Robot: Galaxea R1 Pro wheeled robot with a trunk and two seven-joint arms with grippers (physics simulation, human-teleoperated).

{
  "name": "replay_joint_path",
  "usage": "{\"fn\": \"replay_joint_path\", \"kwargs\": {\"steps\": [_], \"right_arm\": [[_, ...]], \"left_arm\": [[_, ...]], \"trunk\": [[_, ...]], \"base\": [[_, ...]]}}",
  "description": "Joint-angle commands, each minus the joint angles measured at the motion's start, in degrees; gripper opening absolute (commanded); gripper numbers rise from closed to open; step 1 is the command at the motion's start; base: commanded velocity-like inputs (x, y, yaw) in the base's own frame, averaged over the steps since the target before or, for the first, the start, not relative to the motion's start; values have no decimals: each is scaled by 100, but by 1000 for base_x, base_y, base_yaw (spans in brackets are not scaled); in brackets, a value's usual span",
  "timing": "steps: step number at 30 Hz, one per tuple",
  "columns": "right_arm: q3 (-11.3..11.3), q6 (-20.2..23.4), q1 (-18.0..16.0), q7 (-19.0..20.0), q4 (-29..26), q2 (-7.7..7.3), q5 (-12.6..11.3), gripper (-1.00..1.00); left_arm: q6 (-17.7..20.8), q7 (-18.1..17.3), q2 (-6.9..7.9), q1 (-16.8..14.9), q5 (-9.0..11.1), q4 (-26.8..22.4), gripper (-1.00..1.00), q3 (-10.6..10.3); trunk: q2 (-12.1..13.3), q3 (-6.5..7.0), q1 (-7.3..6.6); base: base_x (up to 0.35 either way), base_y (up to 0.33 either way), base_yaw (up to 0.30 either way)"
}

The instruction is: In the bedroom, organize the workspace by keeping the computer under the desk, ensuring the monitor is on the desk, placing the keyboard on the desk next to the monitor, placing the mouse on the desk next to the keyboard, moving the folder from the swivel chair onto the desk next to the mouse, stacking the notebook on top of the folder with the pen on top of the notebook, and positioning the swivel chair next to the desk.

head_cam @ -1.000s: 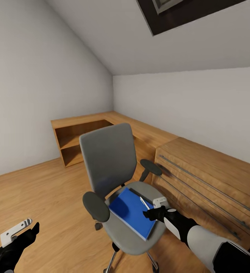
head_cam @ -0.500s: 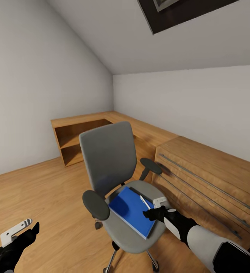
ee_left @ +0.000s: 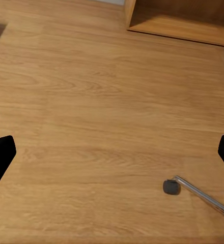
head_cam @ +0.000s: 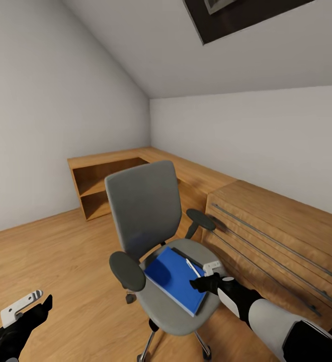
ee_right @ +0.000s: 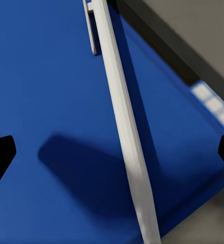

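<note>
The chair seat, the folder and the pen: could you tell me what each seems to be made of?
Chair seat: grey matte upholstery, probably fabric. Folder: smooth blue cover, card or plastic, with white page edges. Pen: smooth whitish, probably plastic.

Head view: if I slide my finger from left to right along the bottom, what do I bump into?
Left black tool → round black armrest → flat bright blue folder → thin white pen → right black tool → light-wood drawer cabinet.

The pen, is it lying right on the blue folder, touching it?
Touching. In the right wrist view the pen lies flat across the folder with a dark shadow line along its right side; the head view shows it resting on the blue cover on the chair seat.
</note>
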Motion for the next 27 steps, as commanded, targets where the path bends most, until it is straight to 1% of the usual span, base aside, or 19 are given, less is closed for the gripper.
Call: {"fn": "replay_joint_path", "kwargs": {"steps": [1,3,19,20,27], "right_arm": [[15,28,-2,7,-12,-5,-27,100],[15,28,-1,6,-12,-5,-27,100],[15,28,0,6,-13,-3,-27,100],[15,28,-1,2,-14,0,-27,-100],[15,28,-2,-3,-14,-4,-27,-100]], "left_arm": [[16,33,2,0,48,-11,100,-3],[13,33,2,0,48,-11,100,-3],[18,33,2,0,48,-9,100,-3],[18,33,2,0,48,-10,100,-3],[18,33,2,0,48,-10,100,-3]], "trunk": [[-44,-23,22],[-124,-59,66],[-124,-59,66],[-124,-59,66],[-124,-59,66]], "base": [[0,0,0],[0,0,0],[0,0,0],[0,0,0],[0,0,0]]}}
